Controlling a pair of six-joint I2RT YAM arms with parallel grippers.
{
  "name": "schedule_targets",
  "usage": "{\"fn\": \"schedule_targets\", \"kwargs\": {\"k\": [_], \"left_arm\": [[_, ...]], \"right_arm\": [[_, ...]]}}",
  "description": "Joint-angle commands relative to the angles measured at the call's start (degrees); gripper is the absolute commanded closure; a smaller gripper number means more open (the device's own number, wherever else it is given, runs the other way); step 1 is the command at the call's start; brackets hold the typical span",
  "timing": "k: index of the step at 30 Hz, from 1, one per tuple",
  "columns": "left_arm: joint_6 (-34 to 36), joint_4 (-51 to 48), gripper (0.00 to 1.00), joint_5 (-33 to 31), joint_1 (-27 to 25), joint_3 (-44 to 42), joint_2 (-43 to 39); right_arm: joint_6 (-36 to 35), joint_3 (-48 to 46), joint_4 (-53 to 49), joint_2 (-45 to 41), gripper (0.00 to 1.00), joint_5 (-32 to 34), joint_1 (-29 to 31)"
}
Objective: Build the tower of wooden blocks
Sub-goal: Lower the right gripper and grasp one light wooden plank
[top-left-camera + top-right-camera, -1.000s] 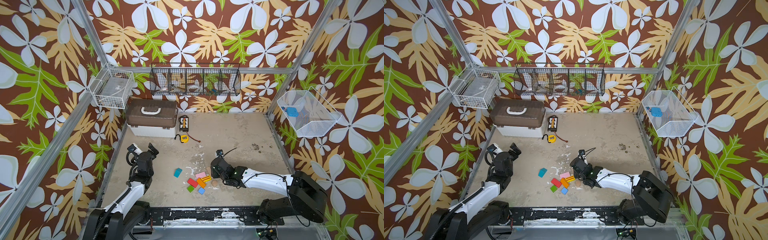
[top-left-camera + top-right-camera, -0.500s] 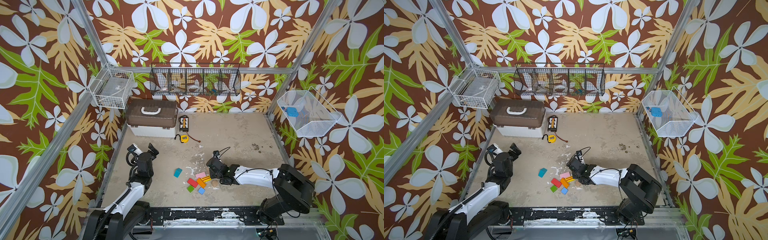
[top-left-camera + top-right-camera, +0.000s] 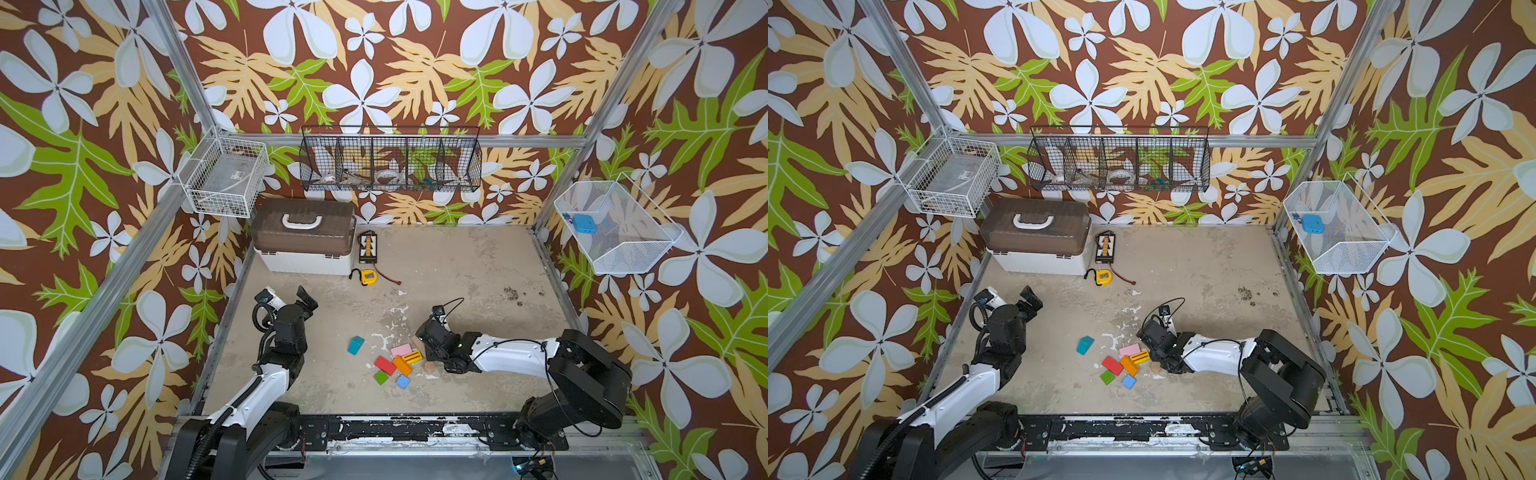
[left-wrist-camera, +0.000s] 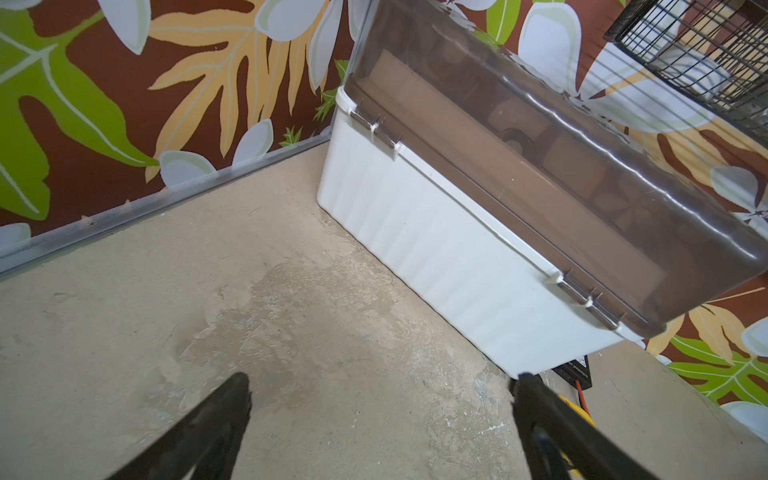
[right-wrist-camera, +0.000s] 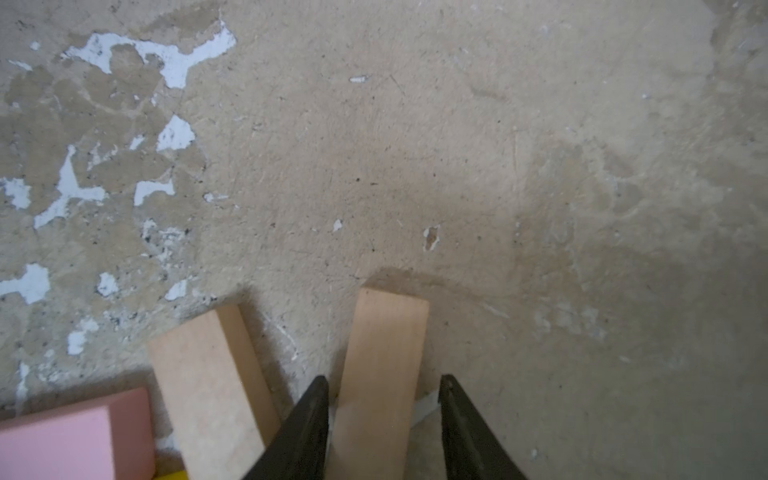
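The sandy table (image 3: 457,270) fills the bottom of the cell, and its surface is worn with white patches near the middle. At the far left of it stands a white box (image 3: 305,237) with a brown lid and a white handle. The left arm stands up on the near left. Its left gripper (image 4: 384,378) hangs over bare table just near of the box, with the fingers spread wide and nothing between them. The right arm lies low and reaches from the near right toward the middle. The right gripper (image 5: 384,379) has its jaws partly spread on both sides of a plain plank (image 5: 386,332); a small gap shows on one side, so it does not pinch the plank. A second plank (image 5: 208,374) lies just beside, to the left. The wood blocks lie loose in a cluster at the near middle: a pink block (image 3: 401,350), a yellow block (image 3: 413,356), a red block (image 3: 385,365), an orange block (image 3: 402,365), a green block (image 3: 380,377) and a blue block (image 3: 402,381). A teal block (image 3: 355,345) lies a little apart on the left of them. A small wood disc (image 3: 429,367) rests just near of the right gripper. A yellow tape measure (image 3: 368,277) lies far off, beside the box.
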Motion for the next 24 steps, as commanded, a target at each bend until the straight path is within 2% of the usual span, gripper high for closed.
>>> {"fn": "schedule_targets", "kwargs": {"k": [1, 10, 14, 17, 24], "left_arm": [[0.2, 1.1, 0.00, 0.3, 0.1, 0.4, 0.0], [0.1, 0.9, 0.00, 0.3, 0.1, 0.7, 0.5], [0.1, 0.8, 0.00, 0.2, 0.1, 0.5, 0.2], [0.1, 1.0, 0.00, 0.1, 0.1, 0.7, 0.6], [0.1, 0.9, 0.00, 0.3, 0.1, 0.6, 0.3]], "right_arm": [[0.8, -0.8, -0.3, -0.2, 0.56, 1.7, 0.1], [1.9, -1.8, -1.4, -2.2, 0.68, 4.6, -0.1], [2.4, -3.7, -0.3, -4.4, 0.72, 3.4, -2.0], [2.4, -5.3, 0.4, -7.0, 0.73, 1.7, -4.6], [3.7, -11.1, 1.0, -16.8, 0.74, 2.8, -9.3]]}}
